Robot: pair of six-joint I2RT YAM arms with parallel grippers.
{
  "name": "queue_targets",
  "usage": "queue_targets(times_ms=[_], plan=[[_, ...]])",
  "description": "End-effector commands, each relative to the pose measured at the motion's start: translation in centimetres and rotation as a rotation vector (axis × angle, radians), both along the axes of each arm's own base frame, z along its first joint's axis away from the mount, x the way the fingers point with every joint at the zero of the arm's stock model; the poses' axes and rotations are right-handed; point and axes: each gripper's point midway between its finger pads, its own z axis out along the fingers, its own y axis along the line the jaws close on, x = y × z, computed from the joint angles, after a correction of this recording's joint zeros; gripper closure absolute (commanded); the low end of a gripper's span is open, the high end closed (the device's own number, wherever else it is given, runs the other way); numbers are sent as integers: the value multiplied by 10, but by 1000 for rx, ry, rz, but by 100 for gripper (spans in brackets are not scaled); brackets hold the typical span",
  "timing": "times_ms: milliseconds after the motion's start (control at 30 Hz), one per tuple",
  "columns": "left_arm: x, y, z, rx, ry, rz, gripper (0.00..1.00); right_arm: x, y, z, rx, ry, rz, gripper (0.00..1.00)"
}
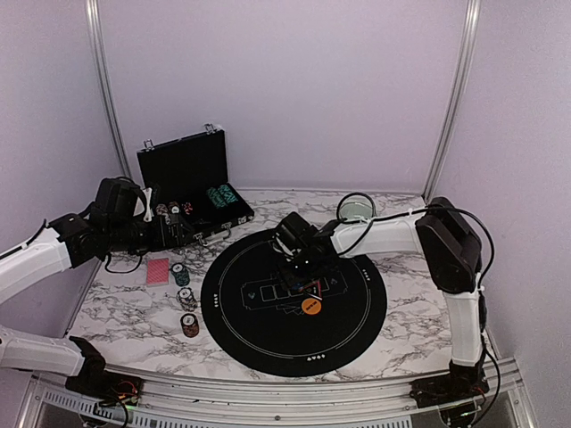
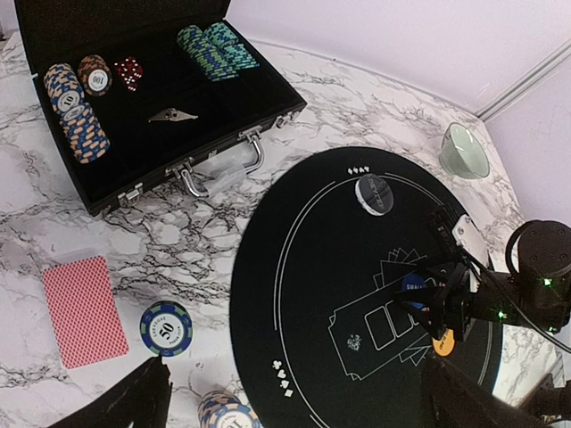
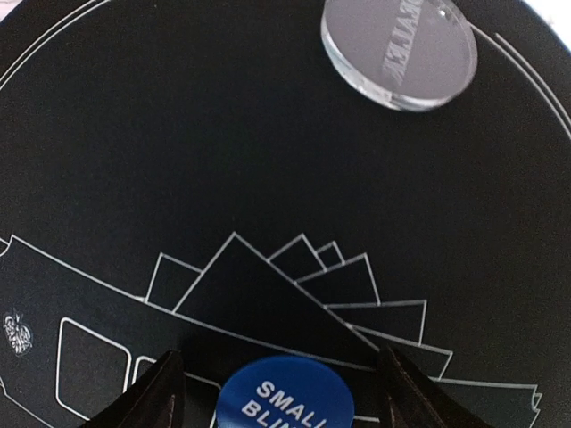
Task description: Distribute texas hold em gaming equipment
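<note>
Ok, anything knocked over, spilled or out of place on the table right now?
Nothing stands out: the card deck lies squared, the chip stacks beside the mat stand upright, and the blue disc, orange disc and clear disc lie flat on it.

Right tool (image 3: 281,370) stands with fingers apart over the black mat (image 3: 178,134), the blue disc (image 3: 285,399) lettered "SMALL" lying flat between them, touching neither, and the clear-grey disc (image 3: 399,53) well apart at top right beyond printed white card outlines (image 3: 294,285).

Bright, even light (soft shadows); white button disc (image 3: 399,52) slightly blurred.
</note>
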Motion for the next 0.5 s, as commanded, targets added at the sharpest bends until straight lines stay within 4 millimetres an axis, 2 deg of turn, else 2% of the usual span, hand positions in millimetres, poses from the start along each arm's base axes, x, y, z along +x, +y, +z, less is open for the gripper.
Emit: queue_targets(times_ms=[0,167,467], plan=[[-5,4,-1,-2,4,3,1,-22,-6,-5,-27,41,-1,31],[-4,3,-1,-2,3,2,1,-27,-13,-7,-40,40,-7,32],[-2,2,-1,-3,7,5,1,-28,-21,-14,-67,34,-22,45]])
